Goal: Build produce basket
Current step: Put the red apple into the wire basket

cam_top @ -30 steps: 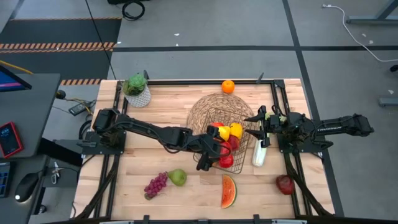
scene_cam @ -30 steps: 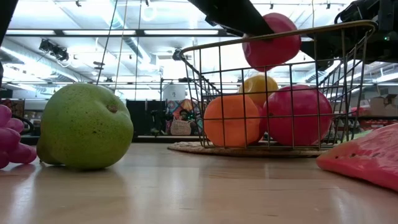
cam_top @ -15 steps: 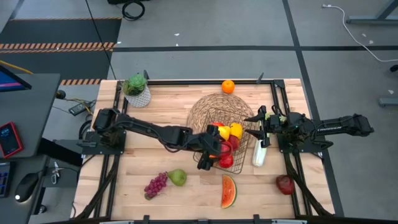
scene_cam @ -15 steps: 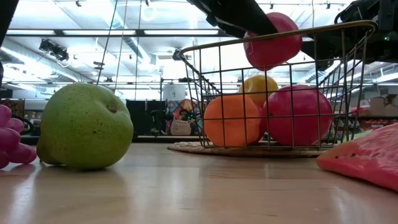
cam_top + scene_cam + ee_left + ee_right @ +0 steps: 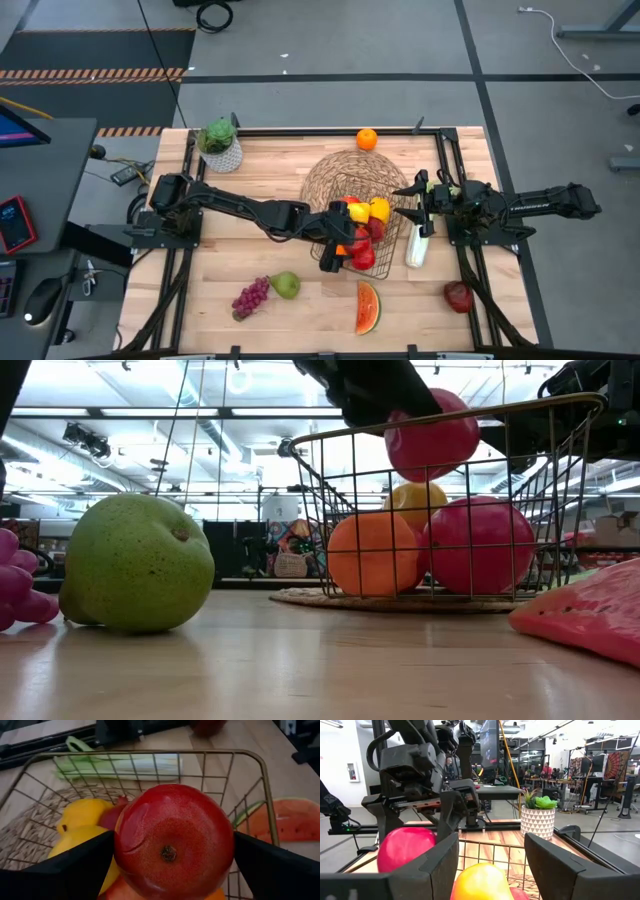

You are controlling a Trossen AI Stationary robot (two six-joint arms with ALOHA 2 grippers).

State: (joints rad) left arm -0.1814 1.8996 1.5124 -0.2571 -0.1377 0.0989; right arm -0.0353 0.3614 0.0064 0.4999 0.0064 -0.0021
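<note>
The wire basket (image 5: 331,262) stands on a round woven mat (image 5: 345,172) mid-table. It holds a red apple (image 5: 480,545), an orange (image 5: 372,555) and yellow pieces (image 5: 380,208). My left gripper (image 5: 352,232) reaches over the basket's rim from the table's left and is spread wide around another red apple (image 5: 175,845), which also shows in the low view (image 5: 432,430). My right gripper (image 5: 491,850) waits at the table's right side, pointing at the basket, its fingers apart with nothing between them. My left gripper holds the red apple between its two fingers (image 5: 75,865), one on each opposite side (image 5: 227,850). The fingers slant downward from the table's left. The apple hangs clear at rim height above the fruit in the basket, its dimpled end toward the wrist camera.
On the table lie a celery stalk (image 5: 416,245) right of the basket, a watermelon slice (image 5: 368,307), a pear (image 5: 286,285), grapes (image 5: 250,297), a dark red apple (image 5: 459,296) and an orange (image 5: 367,139) at the far edge. A potted plant (image 5: 220,145) stands far left.
My left gripper has rolled a little about its own axis while staying over the basket, turning the red apple with it. The apple remains held at rim height.
</note>
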